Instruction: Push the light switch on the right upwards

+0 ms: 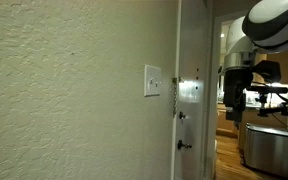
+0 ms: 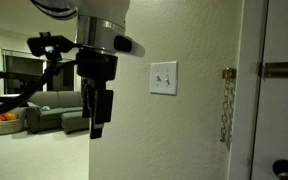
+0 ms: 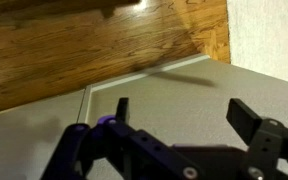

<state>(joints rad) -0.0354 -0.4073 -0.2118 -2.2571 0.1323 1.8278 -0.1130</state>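
Note:
A white double light switch plate (image 1: 152, 81) sits on the textured cream wall; it also shows in an exterior view (image 2: 163, 77), with two small toggles side by side. My gripper (image 2: 99, 112) hangs well away from the wall, to the left of the plate and a little lower. In an exterior view it (image 1: 235, 103) shows to the right of the door. In the wrist view the gripper (image 3: 184, 115) is open and empty, with its two dark fingers spread over a grey surface. The switch plate is out of the wrist view.
A white door (image 1: 192, 100) with a brass chain (image 2: 226, 105) and dark knob (image 2: 284, 170) stands right of the switch. A wood floor (image 3: 74, 50) shows in the wrist view. A sofa (image 2: 54, 108) and a steel bin (image 1: 267, 146) stand in the room behind.

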